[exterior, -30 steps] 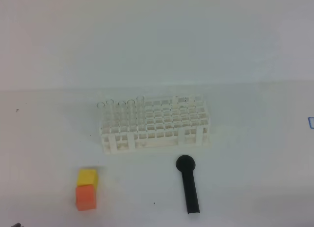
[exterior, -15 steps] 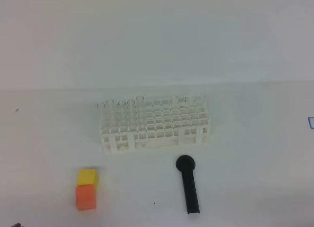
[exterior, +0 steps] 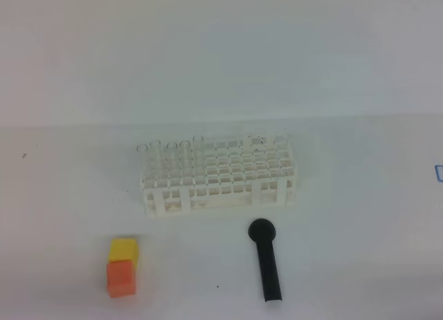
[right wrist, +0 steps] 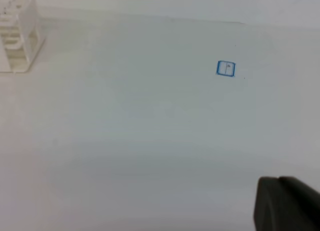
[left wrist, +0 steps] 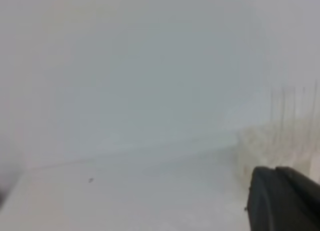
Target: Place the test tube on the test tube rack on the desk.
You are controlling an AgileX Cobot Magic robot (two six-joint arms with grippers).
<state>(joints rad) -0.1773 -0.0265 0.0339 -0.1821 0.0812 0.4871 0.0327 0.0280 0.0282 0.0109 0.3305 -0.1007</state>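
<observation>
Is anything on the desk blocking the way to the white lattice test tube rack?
Nothing visible does. The white plastic lattice test tube rack stands alone mid-desk; the black round-headed stick and the yellow cube and orange cube lie in front of it, apart from it. Clear tubes already fill its left holes.

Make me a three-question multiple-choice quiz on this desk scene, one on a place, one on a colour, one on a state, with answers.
1. Where does the black stick lie?
A. In front of the test tube rack
B. Behind it
C. Inside it

2. What colour is the cube nearest the camera?
A. Blue
B. Orange
C. Green

3. How do the clear tubes at the rack's left end stand?
A. Flat on the desk
B. Upright in holes
C. Held by a gripper

Answers: 1 A, the stick lies nearer the camera than the rack. 2 B, orange sits before the yellow cube. 3 B, rims rise above the lattice.
</observation>
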